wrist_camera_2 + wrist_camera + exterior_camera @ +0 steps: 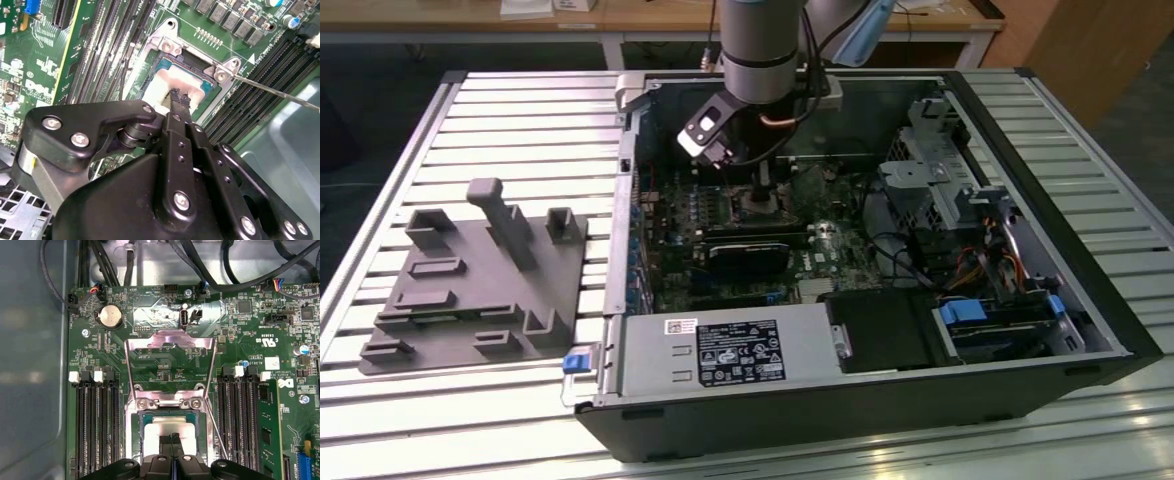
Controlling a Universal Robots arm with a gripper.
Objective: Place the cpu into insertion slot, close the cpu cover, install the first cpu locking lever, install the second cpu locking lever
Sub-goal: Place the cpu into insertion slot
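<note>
The arm reaches down into the open computer case (787, 425), which lies on its side on the slatted table (520, 100) towards the exterior view's right edge, with a grey moulded fixture (467, 290) near the opposite edge. The gripper (762, 195) hangs over the middle of the green motherboard (100, 345), between the 2 banks of long black memory slots (95, 425). In both wrist views the cpu (162, 82) (152, 432) lies flat inside the insertion slot (162, 40) (170, 401), its pale metal top level with the silvery frame around it, so the 1st step looks done. The gripper (179, 97) (172, 439) has its 2 black fingertips drawn together with nothing between them, and they sit on or just over the centre of the chip; whether they actually touch cannot be told. Closed tips held there would suit pressing or checking the chip rather than carrying it, as I judge it. The cpu cover (170, 339) stands swung up on its hinge at the slot's far edge, towards the board's coin battery (109, 316), leaving the socket clear from above. A thin locking lever (272, 90) angles out from the slot's corner, unlatched, so cover and levers are not yet done.
</note>
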